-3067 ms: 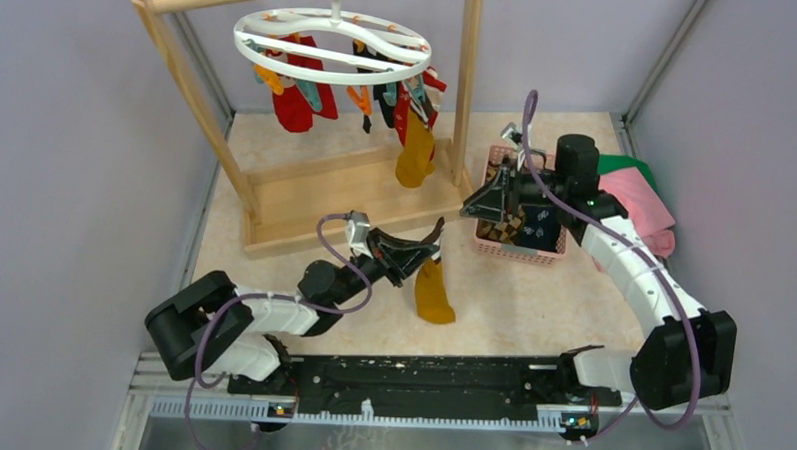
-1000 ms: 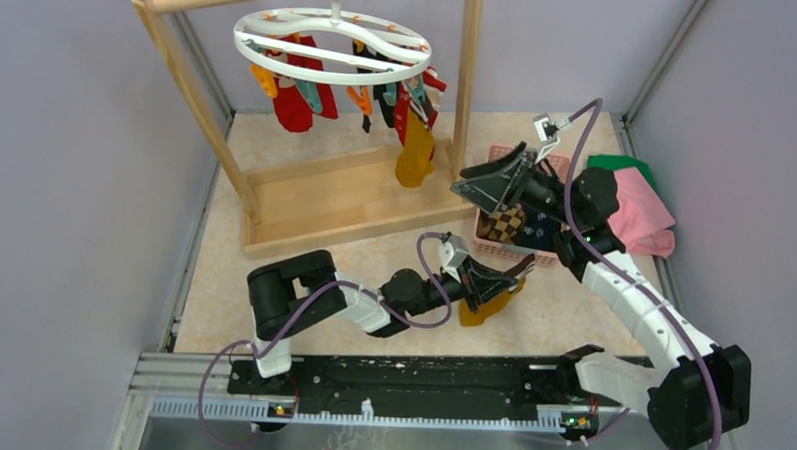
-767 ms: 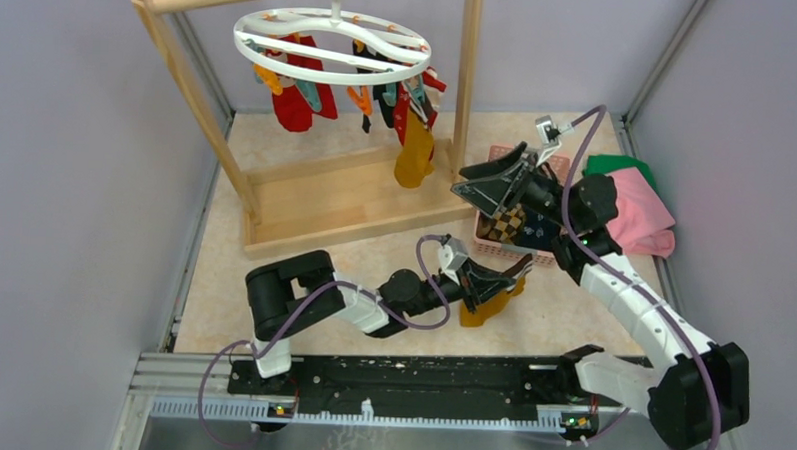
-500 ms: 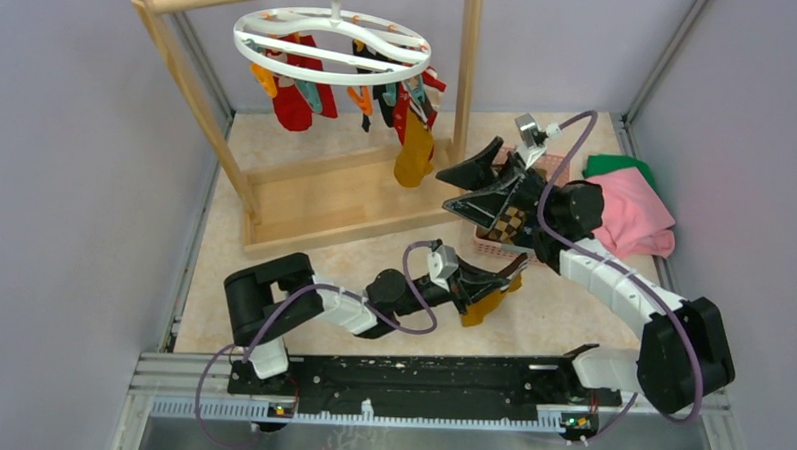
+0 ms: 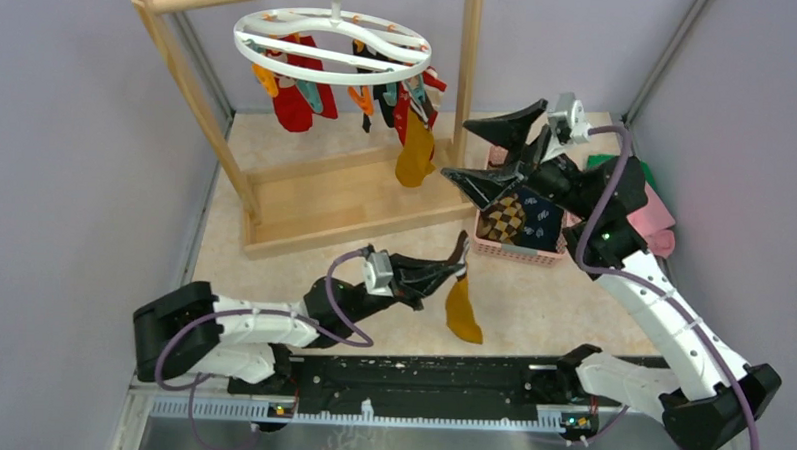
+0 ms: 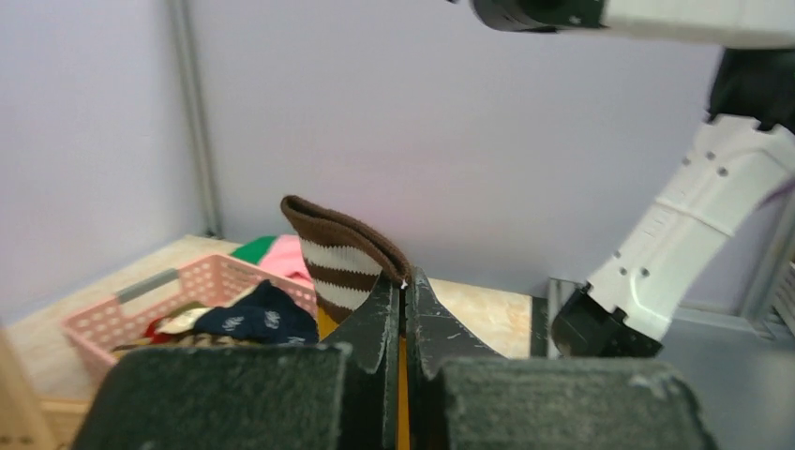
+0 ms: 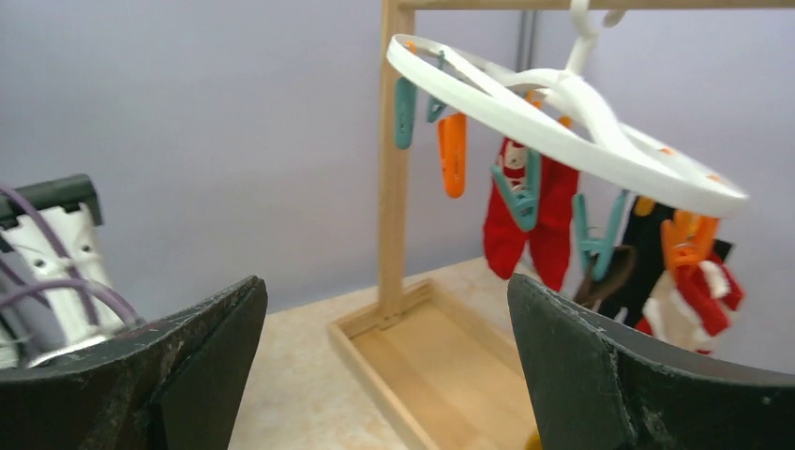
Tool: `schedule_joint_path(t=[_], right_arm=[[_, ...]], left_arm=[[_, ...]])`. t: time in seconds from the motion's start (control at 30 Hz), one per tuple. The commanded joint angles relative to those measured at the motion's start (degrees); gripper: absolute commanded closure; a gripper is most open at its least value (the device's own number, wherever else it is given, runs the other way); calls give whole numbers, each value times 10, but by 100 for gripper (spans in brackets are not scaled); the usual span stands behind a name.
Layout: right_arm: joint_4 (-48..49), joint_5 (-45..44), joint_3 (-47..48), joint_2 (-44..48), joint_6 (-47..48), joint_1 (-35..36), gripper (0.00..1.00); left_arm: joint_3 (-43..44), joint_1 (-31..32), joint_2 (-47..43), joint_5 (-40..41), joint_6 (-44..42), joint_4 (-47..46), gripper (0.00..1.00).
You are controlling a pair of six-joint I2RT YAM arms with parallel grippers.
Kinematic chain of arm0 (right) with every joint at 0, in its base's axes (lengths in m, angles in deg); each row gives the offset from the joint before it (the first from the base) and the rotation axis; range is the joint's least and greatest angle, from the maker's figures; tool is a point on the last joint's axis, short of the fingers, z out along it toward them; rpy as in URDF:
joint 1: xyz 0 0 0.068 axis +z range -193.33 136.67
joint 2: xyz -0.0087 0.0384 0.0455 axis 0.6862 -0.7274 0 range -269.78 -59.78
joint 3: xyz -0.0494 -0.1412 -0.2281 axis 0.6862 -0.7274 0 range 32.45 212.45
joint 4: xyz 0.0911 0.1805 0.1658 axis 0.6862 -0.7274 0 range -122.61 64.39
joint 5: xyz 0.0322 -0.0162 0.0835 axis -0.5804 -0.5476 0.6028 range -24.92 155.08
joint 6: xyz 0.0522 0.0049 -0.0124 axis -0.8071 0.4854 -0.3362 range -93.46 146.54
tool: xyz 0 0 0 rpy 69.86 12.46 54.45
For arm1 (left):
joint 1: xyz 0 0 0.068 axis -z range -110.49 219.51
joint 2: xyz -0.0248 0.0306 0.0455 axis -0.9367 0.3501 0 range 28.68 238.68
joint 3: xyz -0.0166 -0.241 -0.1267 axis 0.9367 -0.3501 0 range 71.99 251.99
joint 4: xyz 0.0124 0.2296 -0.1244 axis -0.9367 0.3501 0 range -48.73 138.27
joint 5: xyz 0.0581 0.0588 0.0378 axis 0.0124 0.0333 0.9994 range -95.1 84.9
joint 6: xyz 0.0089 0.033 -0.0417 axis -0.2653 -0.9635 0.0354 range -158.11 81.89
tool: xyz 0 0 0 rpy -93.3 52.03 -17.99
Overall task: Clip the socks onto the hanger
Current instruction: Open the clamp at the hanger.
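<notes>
Mustard sock (image 5: 461, 312) hangs lower centre of the top view, its striped cuff pinched in the closed left gripper (image 5: 460, 255). Right gripper (image 7: 389, 323) is gaping and empty, right of hanger (image 5: 334, 21). Suggest: right squeezes the free orange clip (image 7: 452, 155), left feeds the cuff in. Beige tabletop (image 5: 542, 300), lilac walls (image 5: 76, 174); mind the rack post (image 5: 468, 67).

The hanger (image 5: 331, 45) hangs on the rack (image 5: 345, 198) at the back, with the basket (image 5: 516, 253) holding socks (image 5: 503, 221) to its right.

Mustard sock (image 6: 342, 258) body hangs below left hand (image 6: 405, 286); hanger (image 5: 334, 21) hook cut off at top edge.
</notes>
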Motion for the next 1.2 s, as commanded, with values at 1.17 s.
schedule_joint_path(t=[1.17], right_arm=[[-134, 115, 320, -271, 232, 23, 30]], left_arm=[[-47, -56, -311, 136, -5, 374, 100]])
